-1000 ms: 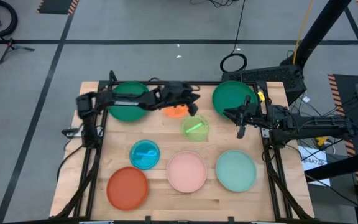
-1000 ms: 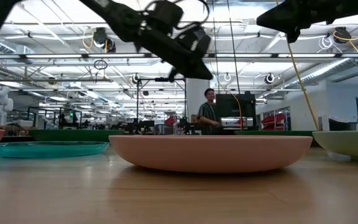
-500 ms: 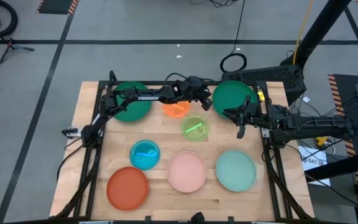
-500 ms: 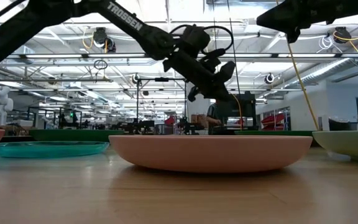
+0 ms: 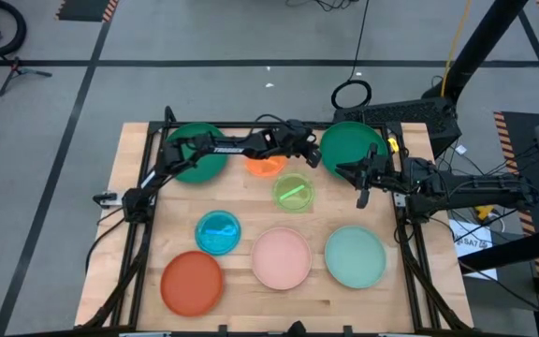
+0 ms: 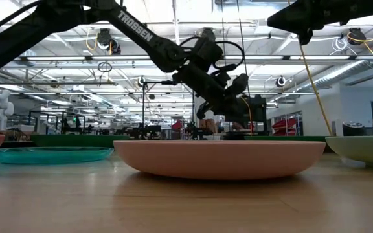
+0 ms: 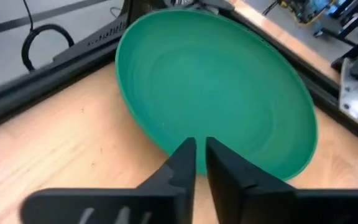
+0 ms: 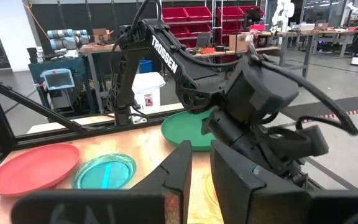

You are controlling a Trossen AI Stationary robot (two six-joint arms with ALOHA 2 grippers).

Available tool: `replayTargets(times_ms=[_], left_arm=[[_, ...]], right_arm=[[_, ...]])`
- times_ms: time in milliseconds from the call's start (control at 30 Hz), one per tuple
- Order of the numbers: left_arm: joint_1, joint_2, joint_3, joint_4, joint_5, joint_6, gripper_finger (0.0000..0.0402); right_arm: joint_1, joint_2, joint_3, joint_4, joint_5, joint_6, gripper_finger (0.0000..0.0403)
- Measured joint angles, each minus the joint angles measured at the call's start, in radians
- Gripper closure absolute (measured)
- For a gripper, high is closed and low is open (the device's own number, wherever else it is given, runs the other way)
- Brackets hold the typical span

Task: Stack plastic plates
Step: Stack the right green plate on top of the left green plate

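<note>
Eight plates lie flat on the wooden table: dark green ones at far left (image 5: 195, 154) and far right (image 5: 352, 145), small translucent orange (image 5: 265, 166), lime (image 5: 294, 192), cyan (image 5: 218, 232), red-orange (image 5: 192, 281), pink (image 5: 282, 257) and mint (image 5: 355, 256). My left gripper (image 5: 316, 153) reaches across the far side and hovers slightly open just over the left rim of the right dark green plate (image 7: 216, 87). In the low view it (image 6: 238, 87) hangs above the table. My right gripper (image 5: 344, 171), slightly open, waits raised near that plate's near edge.
A black frame rail (image 5: 410, 225) runs along the table's right edge and another (image 5: 143, 225) along the left. The right arm's body (image 5: 457, 192) lies beyond the right edge. Bare wood shows near the table's near edge (image 5: 279, 304). People stand in the room behind.
My left arm has stretched toward the table's right, carrying its gripper from above the orange plate to the right dark green plate's rim and coming lower as it went. No plate has moved.
</note>
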Motion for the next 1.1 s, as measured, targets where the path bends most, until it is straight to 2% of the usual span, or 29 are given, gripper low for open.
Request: replayTargets(times_ms=[300, 433, 533, 600, 700, 767, 967, 1100], left_arm=[[-0.001, 0.002, 0.000, -0.001, -0.010, -0.016, 0.0264], [-0.001, 0.002, 0.000, -0.016, -0.020, 0.055, 0.0241], [-0.001, -0.002, 0.001, -0.053, 0.049, 0.242, 0.0239], [-0.008, -0.006, 0.030, -0.146, 0.104, 0.418, 0.0238], [-0.028, -0.009, 0.102, -0.338, 0.112, 0.681, 0.0238], [-0.044, -0.009, 0.135, -0.403, 0.081, 0.814, 0.0238], [-0.078, -0.009, 0.162, -0.392, 0.068, 1.127, 0.0238], [-0.083, -0.009, 0.162, -0.366, 0.068, 1.200, 0.0238]], right_arm=[[0.000, 0.000, 0.000, 0.000, 0.000, -0.012, 0.0349], [0.000, 0.000, 0.000, 0.000, 0.000, -0.015, 0.0349], [0.000, 0.000, 0.000, -0.003, 0.000, -0.015, 0.0349], [0.000, 0.000, 0.000, -0.011, 0.000, -0.015, 0.0349], [0.000, 0.000, 0.000, -0.015, 0.000, -0.016, 0.0349], [0.000, 0.000, 0.000, -0.014, 0.000, -0.021, 0.0349], [0.000, 0.000, 0.000, 0.000, 0.000, -0.042, 0.0349], [0.000, -0.009, 0.000, 0.000, -0.001, -0.042, 0.0349]])
